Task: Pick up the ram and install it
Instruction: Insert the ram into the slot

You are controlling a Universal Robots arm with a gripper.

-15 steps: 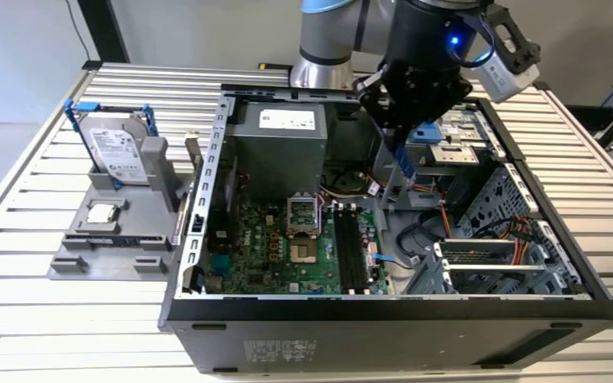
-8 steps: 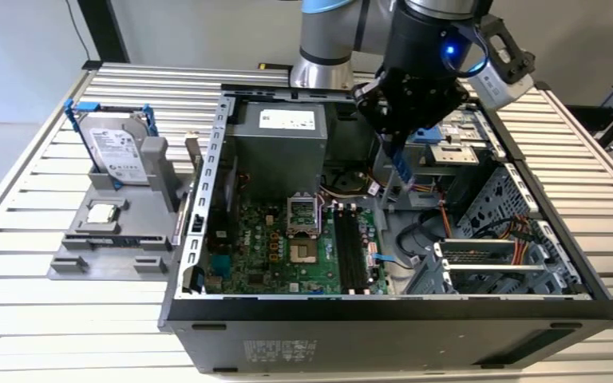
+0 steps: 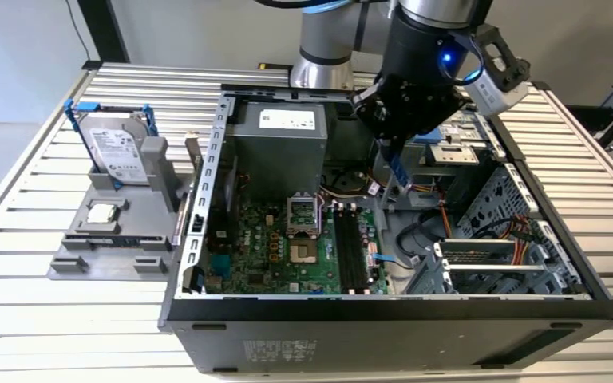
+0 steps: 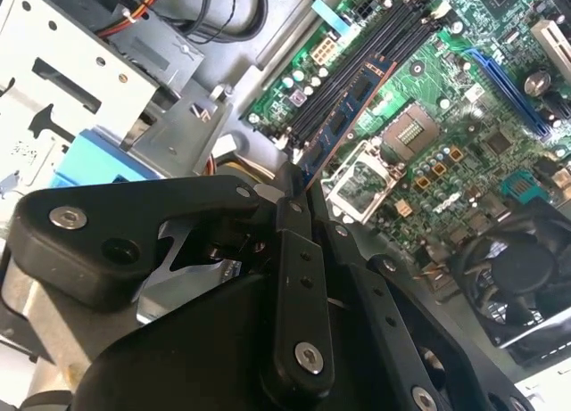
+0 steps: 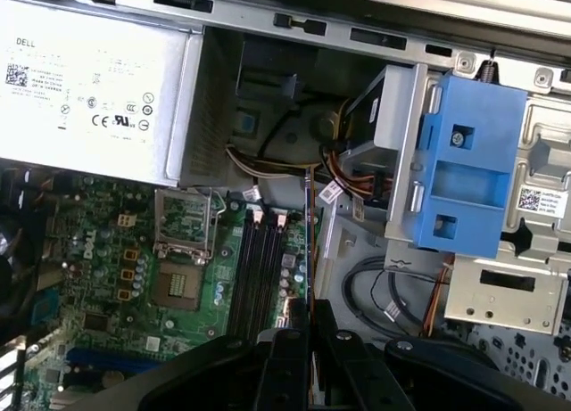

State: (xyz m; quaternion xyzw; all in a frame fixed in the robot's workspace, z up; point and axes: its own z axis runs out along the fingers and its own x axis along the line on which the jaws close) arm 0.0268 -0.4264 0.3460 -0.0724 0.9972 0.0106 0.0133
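My gripper (image 3: 389,148) hangs inside the open computer case (image 3: 392,307), shut on the ram (image 3: 397,171). The ram is a thin bluish stick pointing down from the fingers (image 4: 290,242) toward the motherboard (image 3: 274,247). In the second wrist view the ram (image 4: 348,112) reaches out from the gripper (image 4: 299,184) over the black memory slots (image 4: 357,63). In the first wrist view the ram (image 5: 309,242) shows edge-on as a thin line from the gripper (image 5: 310,317), held above the board and just to the drive-cage side of the slots (image 5: 259,268). The slots (image 3: 350,247) hold nothing.
A silver power supply (image 3: 280,144) fills the case's back corner. A blue drive bracket (image 5: 464,170) and loose cables (image 5: 393,295) lie close beside the ram. The processor socket (image 3: 301,215) adjoins the slots. Outside, a grey stand (image 3: 104,255) holds a hard drive (image 3: 115,152) and a small chip (image 3: 102,213).
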